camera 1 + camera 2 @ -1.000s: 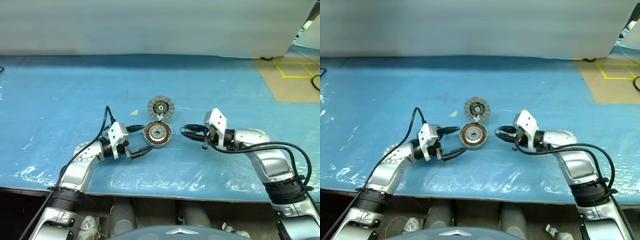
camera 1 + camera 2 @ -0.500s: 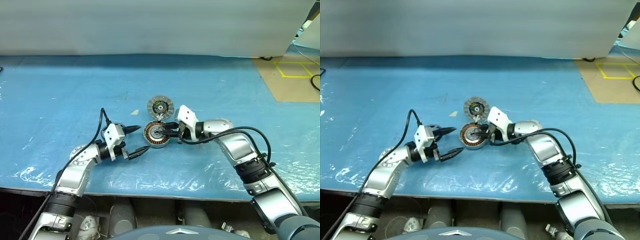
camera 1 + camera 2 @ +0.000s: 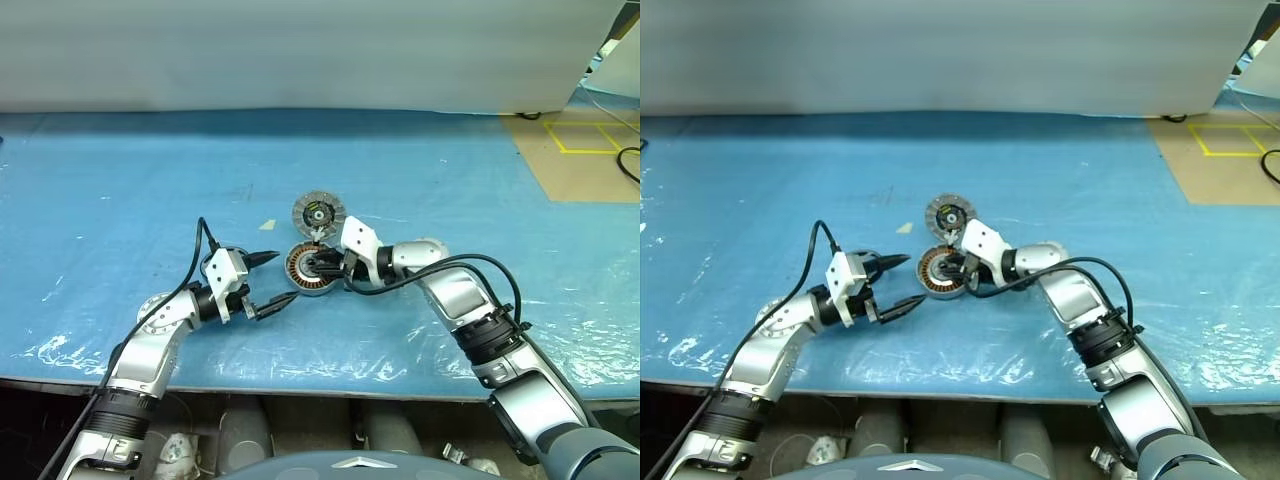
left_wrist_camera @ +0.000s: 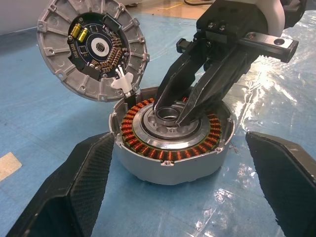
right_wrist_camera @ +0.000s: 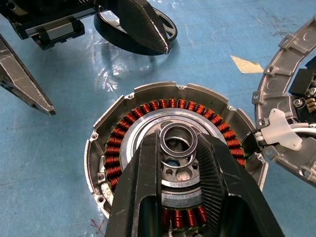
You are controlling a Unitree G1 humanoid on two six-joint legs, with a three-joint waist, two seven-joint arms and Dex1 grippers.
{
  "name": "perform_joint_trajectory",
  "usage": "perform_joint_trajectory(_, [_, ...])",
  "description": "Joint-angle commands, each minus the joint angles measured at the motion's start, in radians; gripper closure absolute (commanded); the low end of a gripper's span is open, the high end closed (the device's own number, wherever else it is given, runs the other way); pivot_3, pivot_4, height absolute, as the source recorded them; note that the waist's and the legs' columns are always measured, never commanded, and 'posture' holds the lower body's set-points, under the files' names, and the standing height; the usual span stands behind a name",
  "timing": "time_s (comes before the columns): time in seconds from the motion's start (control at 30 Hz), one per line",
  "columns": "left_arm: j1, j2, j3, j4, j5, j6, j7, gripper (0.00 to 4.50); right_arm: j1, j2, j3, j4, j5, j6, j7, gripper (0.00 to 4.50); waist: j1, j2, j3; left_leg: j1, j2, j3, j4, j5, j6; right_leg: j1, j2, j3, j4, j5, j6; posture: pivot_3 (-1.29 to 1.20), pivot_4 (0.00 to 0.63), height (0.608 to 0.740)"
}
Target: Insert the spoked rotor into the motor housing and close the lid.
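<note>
Left wrist view: the short round silver motor housing [image 4: 170, 140], ringed inside with copper-brown windings, sits on the blue plastic-covered table [image 3: 150, 180]. A flat silver-grey spoked disc [image 4: 91, 47] with a dark circuit-board centre stands propped open at its far edge, joined by a small white connector. This looks like the hinged lid rather than a loose rotor, though I cannot be certain.

The right gripper [image 4: 173, 114] now has its two black fingers planted in the housing's centre, closed around a small metal ring it has brought to the hub [image 5: 177, 140]. A second ago it hung well to the right of the housing, so the arm has swung in and made contact. It appears to be seating or steadying the centre part before the lid goes down.

The left gripper [image 3: 268, 283] waits just beside the housing, jaws spread wide and empty, unmoved.
</note>
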Motion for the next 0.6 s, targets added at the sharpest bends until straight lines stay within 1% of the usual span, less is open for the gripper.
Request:
perform_joint_trajectory(0.03, [0.008,0.009,0.014,-0.043,-0.006,-0.011,0.004,0.0,-0.017,0.001,0.002,-0.001,-0.011,-0.017,0.008,3.85,0.0,0.0,0.0,0.0,0.0,0.0,0.0,0.0,0.0,0.0,0.0,0.0,0.0,0.0,0.0,0.0,0.15,0.74])
perform_joint_trajectory(0.6, [-0.008,0.011,0.008,-0.035,-0.005,-0.007,-0.001,0.0,-0.018,-0.007,-0.001,-0.009,-0.022,0.009,0.024,3.85,0.0,0.0,0.0,0.0,0.0,0.0,0.0,0.0,0.0,0.0,0.0,0.0,0.0,0.0,0.0,0.0,0.15,0.74])
